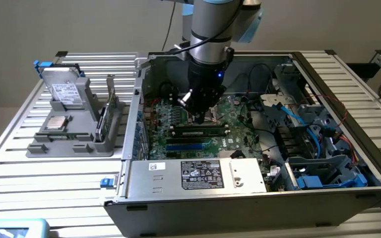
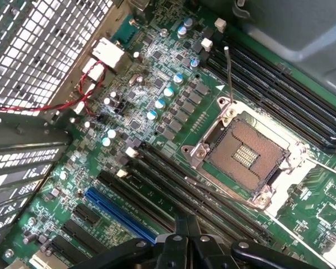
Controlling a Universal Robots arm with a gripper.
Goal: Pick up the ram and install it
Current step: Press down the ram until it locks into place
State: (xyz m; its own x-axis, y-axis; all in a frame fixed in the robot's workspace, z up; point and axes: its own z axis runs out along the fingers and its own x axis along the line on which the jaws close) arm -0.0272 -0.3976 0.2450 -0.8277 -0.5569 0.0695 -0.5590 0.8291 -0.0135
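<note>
Gripper (image 1: 199,118) fully closed, nothing visibly held, low over motherboard (image 1: 240,116) inside case (image 1: 243,198); ram (image 1: 200,132) seated flat in slot just below fingertips.

Silver-grey arm (image 1: 212,29) with pale blue joint caps, black cable, and black hand (image 1: 199,115).
</note>
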